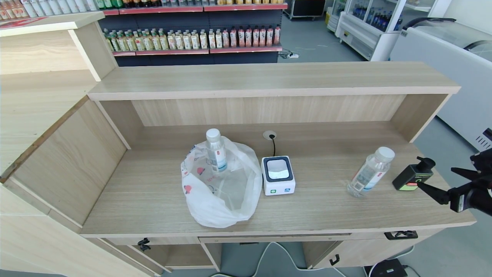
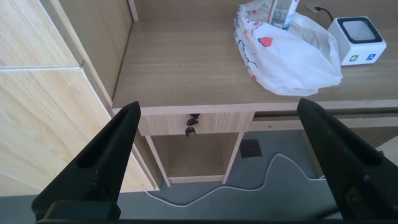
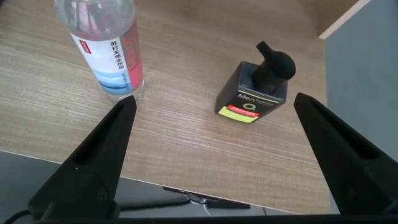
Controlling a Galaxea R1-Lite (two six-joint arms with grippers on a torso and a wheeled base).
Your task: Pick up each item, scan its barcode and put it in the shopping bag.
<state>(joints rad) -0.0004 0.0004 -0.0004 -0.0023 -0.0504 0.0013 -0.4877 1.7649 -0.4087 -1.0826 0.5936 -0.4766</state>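
A white plastic shopping bag [image 1: 221, 184] lies open on the wooden counter [image 1: 315, 207], with one clear water bottle [image 1: 215, 151] standing in it. Beside it sits the white barcode scanner [image 1: 278, 175]. A second water bottle [image 1: 370, 171] stands near the counter's right end, and a black pump bottle [image 1: 413, 175] with a green and red label stands just right of it. My right gripper [image 1: 446, 179] is open just off the counter's right end, close to the pump bottle [image 3: 256, 88] and the water bottle [image 3: 106, 43]. My left gripper [image 2: 217, 162] hangs open above and in front of the counter's left part, away from the bag [image 2: 286, 50].
A raised shelf [image 1: 269, 79] runs along the back of the counter, with side walls left and right. A cable runs from the scanner to a grommet [image 1: 269, 134]. Drawers and a cupboard recess [image 2: 193, 155] lie under the counter. Store shelves with drinks stand behind.
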